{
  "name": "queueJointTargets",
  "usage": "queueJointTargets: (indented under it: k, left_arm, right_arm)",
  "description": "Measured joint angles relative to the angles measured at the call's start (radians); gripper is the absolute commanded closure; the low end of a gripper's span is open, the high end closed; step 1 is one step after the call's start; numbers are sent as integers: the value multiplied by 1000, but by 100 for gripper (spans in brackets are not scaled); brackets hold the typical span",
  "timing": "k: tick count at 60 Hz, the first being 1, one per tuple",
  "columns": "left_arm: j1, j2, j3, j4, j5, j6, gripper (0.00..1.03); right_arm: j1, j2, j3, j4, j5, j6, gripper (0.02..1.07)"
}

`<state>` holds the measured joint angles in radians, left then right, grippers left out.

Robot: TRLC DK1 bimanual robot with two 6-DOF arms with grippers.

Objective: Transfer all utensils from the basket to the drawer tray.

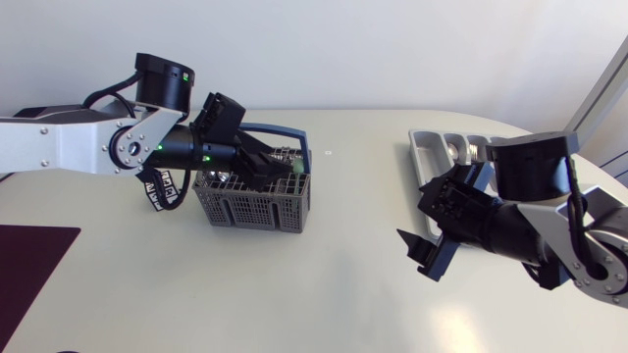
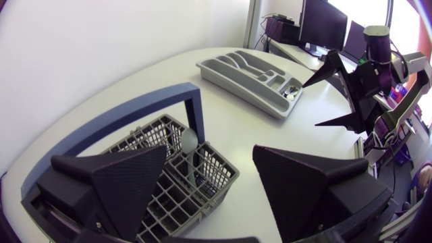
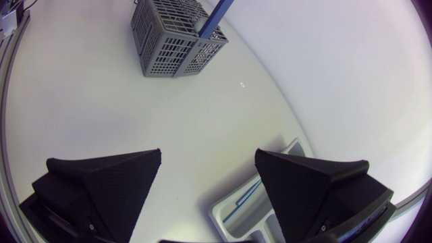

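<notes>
While left hand [image 1: 271, 169] covers basket [image 1: 245, 208] overhead, wrist view, spoon [image 2: 190, 143] inside

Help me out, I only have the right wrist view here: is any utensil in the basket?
Observer: Yes, the left wrist view shows a spoon standing in the basket.
Operator: Where is the other arm?
Observer: The left gripper hangs open over the basket, with the spoon ahead of it.
Operator: Anything transferred already?
Observer: A shiny metal piece lies in the drawer tray, in its end compartment; I cannot tell what kind.
</notes>
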<state>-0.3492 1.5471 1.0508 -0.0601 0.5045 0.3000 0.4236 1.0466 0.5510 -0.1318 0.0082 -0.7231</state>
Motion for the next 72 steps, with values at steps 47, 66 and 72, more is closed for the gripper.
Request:
queueJointTargets:
  k: [47,66,72]
  left_arm:
    - [-69,222,276,-222,-118,97,13]
    - [-113,227,224,-85,-229,97,13]
    - [-142,197,146,-68,-274,97,13]
  right_arm:
    - [47,21,-2,49,15,25,7]
    - [47,27,-20,84,11,25,7]
    - [47,27,-25,84,11,25,7]
